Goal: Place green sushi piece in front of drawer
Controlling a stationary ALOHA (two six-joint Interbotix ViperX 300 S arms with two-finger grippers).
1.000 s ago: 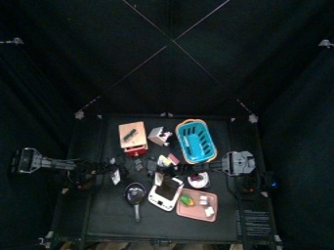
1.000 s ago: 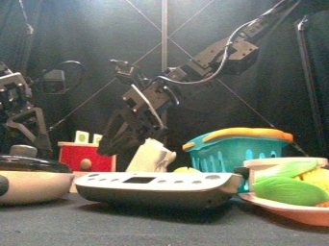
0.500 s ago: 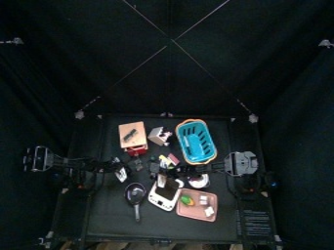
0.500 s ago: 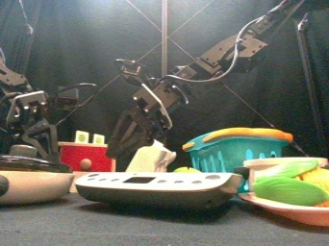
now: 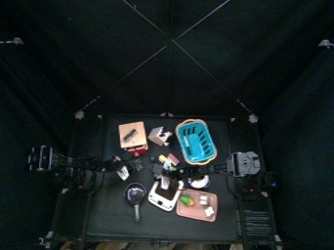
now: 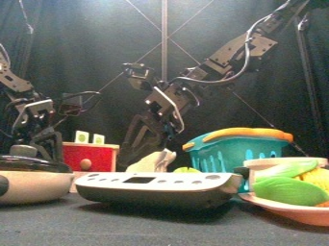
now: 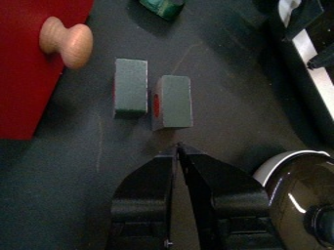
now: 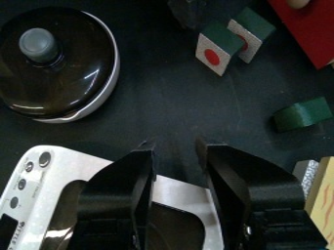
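Green sushi pieces [image 7: 135, 88]: two side by side on the counter [image 7: 78, 156], just beyond left gripper [image 7: 178, 151]
Left fingers: pressed together
Drawer [image 7: 33, 59]: beside the sushi
Right gripper [image 8: 177, 161]: fingers spread, empty

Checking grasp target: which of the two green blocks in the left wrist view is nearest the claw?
The block with the reddish face, straight ahead of the left claw; the plain green block sits off to one side.

Stood crowded on black table [image 5: 98, 220]: drawer [image 5: 132, 135]; blue basket [image 5: 196, 142]; pink plate [image 5: 198, 206]; dark pan [image 5: 135, 195]; white scale [image 5: 163, 197].
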